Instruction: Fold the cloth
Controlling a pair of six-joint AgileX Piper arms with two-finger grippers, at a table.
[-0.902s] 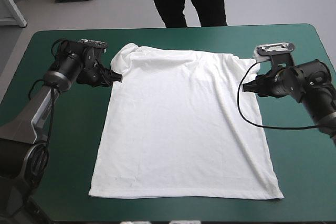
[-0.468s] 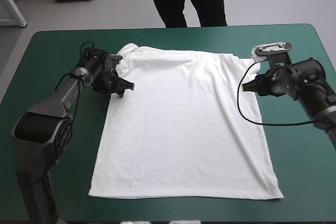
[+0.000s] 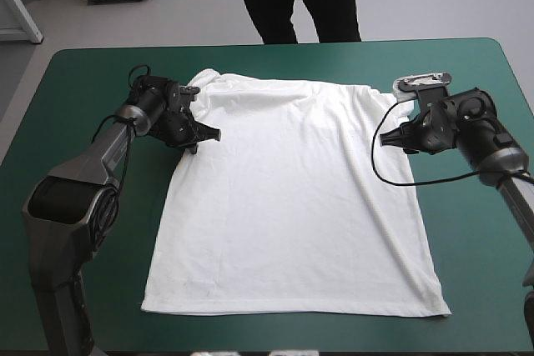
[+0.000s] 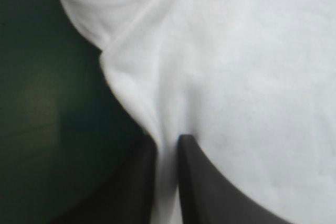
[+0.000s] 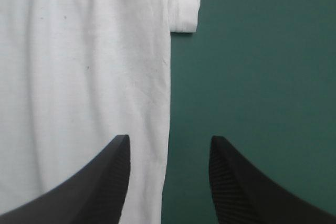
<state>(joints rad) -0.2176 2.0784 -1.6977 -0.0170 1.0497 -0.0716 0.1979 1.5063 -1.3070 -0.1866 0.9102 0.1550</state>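
White cotton lies spread flat across the middle of the tabletop (image 3: 467, 273): the T-shirt (image 3: 292, 206), collar end toward the far edge and hem (image 3: 292, 313) toward the near edge, with the teal-green cover (image 5: 262, 77) bare on every side of it. A long crease (image 3: 396, 243) runs slantwise from the right shoulder area down to the near right corner of the hem.

My left fingers (image 4: 210, 192) are all but pressed together, pinching a narrow ridge of the T-shirt's cloth that stands up between them. The pinch sits on the garment's left side edge, just below the left sleeve (image 3: 196, 87), which lies bunched toward the far edge. On one side of these fingers I see only white cloth; on the other, dark cover.

My right fingers (image 5: 100, 182) stand spread apart with nothing held. They straddle the T-shirt's right side edge, one finger over the white cloth, the other over bare cover. Ahead of them the right sleeve (image 5: 186, 9) lies flat, its stitched end jutting a little past the edge. Whether these fingers touch the cloth, I cannot tell.
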